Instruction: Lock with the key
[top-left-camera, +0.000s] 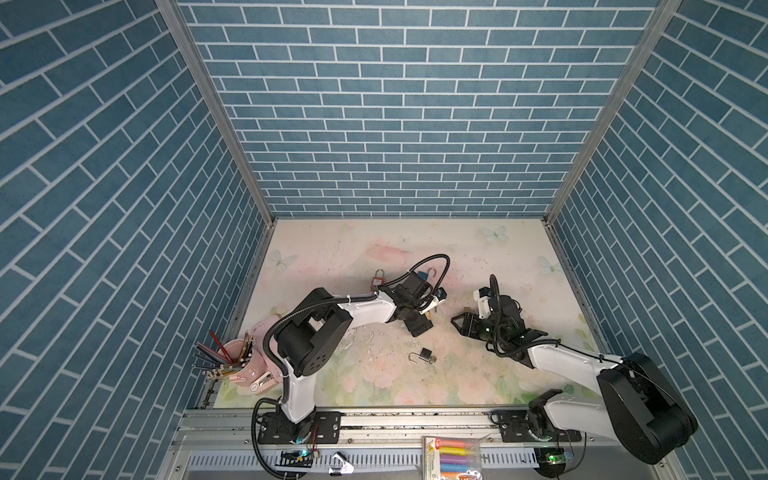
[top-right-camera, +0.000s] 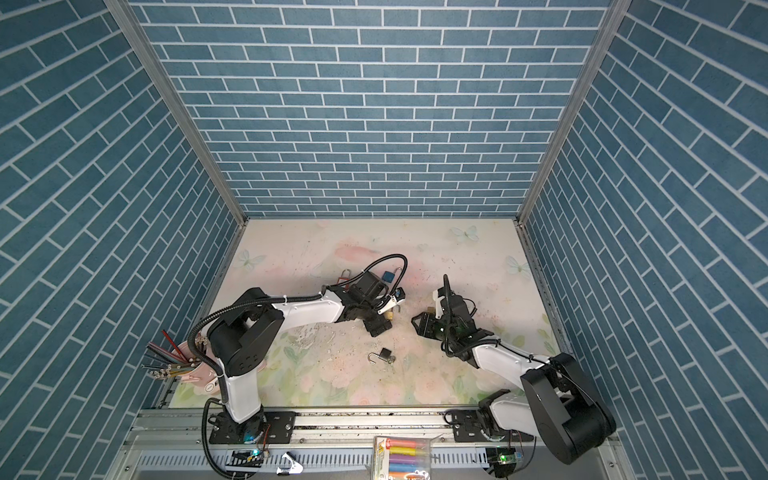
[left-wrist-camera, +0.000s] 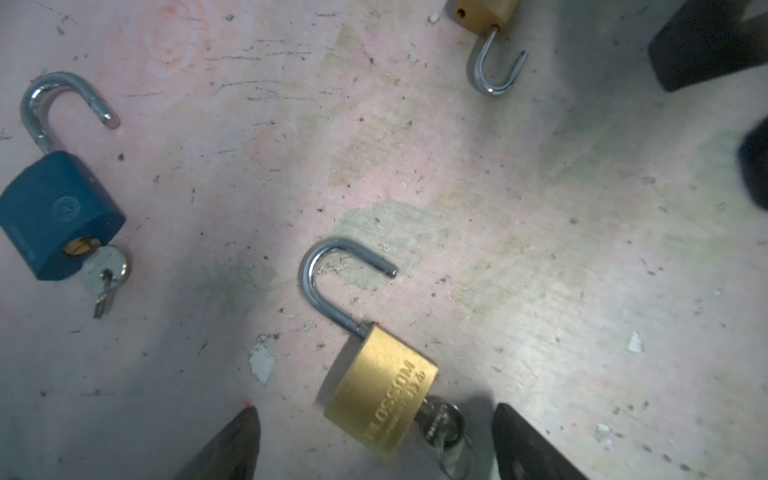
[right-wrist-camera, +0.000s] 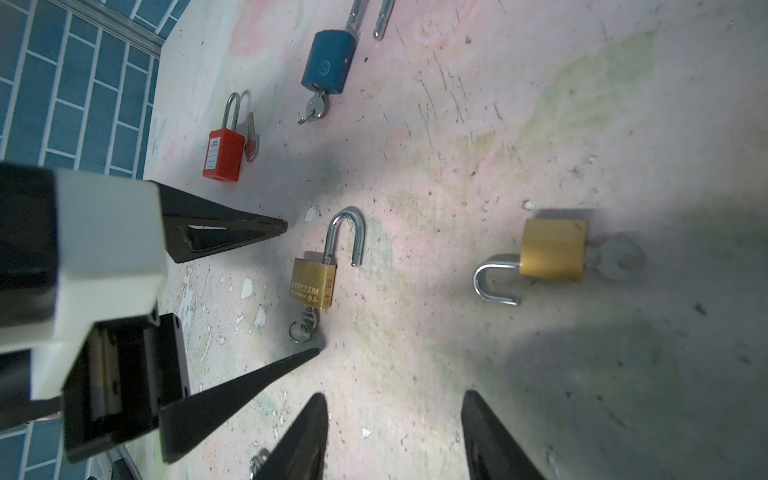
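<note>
Near the middle of the bench (top-left-camera: 457, 257), under my left pincer (left-wrist-camera: 374, 413), lies the brass padlock (left-wrist-camera: 380, 390) I take to be the one in hand. It is flat on its side with the shackle (left-wrist-camera: 328, 270) sprung open and the key (left-wrist-camera: 440, 424) seated in its base, a ring hanging from the key. My left pincer is spread wide and holds nothing; one finger stands either side of the lock's body and key without touching them. My right pincer (right-wrist-camera: 394, 395) hangs about half open to the right, also empty, near a second brass padlock (right-wrist-camera: 552, 249) that is open with its key in.

As I judge it, the step is to take hold of this lock and close it. I should close the left pincer across the body's flat faces, clear of the key and its ring, so the lock cannot skate on the bench. The shackle's free end looks swung off its hole, so I must swivel it into line first. Then I can press it straight down with the right pincer, not at a slant, or it will jam on the rim. Only then should I turn the key, gripping its head squarely.

I must not confuse it with the blue padlock (left-wrist-camera: 58, 216) farther off, the red padlock (right-wrist-camera: 224, 153) far left, or the small dark padlock (top-left-camera: 424, 354) nearer.
</note>
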